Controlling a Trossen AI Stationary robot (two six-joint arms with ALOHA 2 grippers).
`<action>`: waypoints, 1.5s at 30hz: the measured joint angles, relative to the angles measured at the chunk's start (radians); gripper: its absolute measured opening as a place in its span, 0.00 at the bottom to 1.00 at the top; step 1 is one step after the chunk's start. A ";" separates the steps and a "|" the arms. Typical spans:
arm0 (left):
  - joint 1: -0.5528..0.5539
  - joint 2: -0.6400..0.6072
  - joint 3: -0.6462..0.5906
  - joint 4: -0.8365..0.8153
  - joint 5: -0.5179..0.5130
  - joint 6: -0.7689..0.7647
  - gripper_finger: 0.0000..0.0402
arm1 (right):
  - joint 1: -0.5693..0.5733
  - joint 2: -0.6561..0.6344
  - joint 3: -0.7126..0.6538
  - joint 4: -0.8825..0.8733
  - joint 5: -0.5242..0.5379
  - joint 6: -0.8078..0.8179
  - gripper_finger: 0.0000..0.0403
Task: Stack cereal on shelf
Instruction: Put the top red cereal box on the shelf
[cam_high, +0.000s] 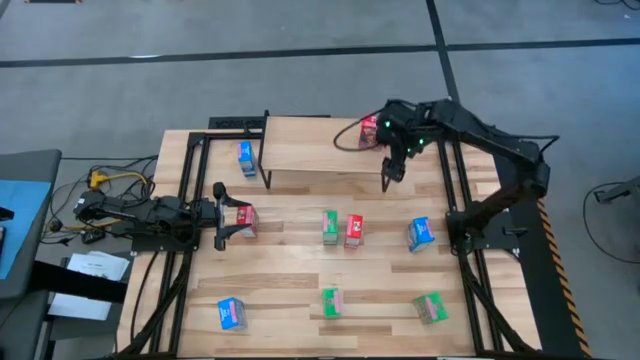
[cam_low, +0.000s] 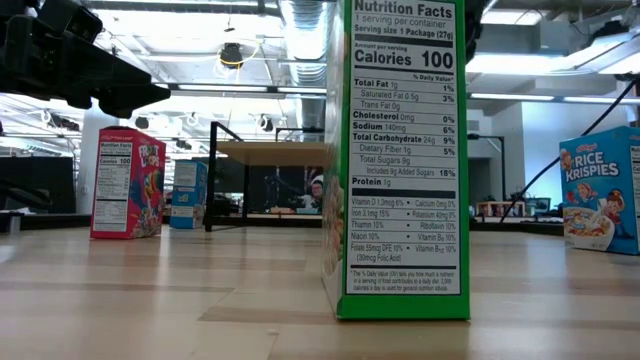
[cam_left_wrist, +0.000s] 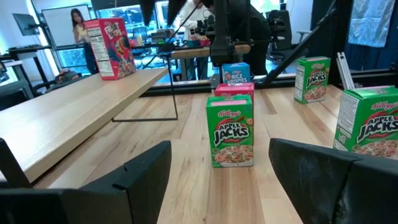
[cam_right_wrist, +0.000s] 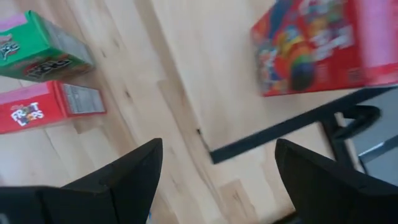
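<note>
The bench (cam_high: 300, 280) is a slatted light-wood top, smooth and pale, with black frame rails down both sides. On its far half stands the shelf (cam_high: 320, 150), a flat light plank on thin black metal legs. One red cereal box (cam_high: 369, 127) sits on the shelf's far right corner, close to the edge; in the right wrist view (cam_right_wrist: 311, 46) its printed front is blurred.

The right end effector (cam_high: 388, 180) hangs over the shelf's front right edge, its dark fingers spread apart with nothing between them. The left end effector (cam_high: 222, 215) is held well above the bench at its left side, its fingers apart with nothing between them; a red box (cam_high: 245, 220) stands on the bench below.

The other boxes are small glossy cardboard rectangles. A blue box (cam_high: 246, 158) stands by the shelf's left legs. A green box (cam_high: 331, 226) and another red box (cam_high: 354, 230) stand just beside each other at mid-bench, with a second blue box (cam_high: 421, 234) to their right. Along the near edge are a third blue box (cam_high: 231, 314), a green box (cam_high: 331, 302) and another green box (cam_high: 431, 307), well apart.

In the low view one green box (cam_low: 400, 160) fills the middle and is cut off at the top, hiding much of the shelf behind it. Open wood lies between the mid-bench row and the near row
</note>
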 joint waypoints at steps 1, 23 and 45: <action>0.000 0.000 0.000 0.000 0.000 0.000 0.65 | 0.013 -0.013 -0.032 0.027 0.000 0.015 0.83; 0.000 0.000 0.000 0.000 0.000 0.000 0.65 | 0.223 -0.367 -0.761 0.913 0.222 0.183 0.83; 0.000 0.000 0.000 0.000 -0.001 0.000 0.65 | 0.081 -0.278 -0.839 1.174 0.269 0.081 0.83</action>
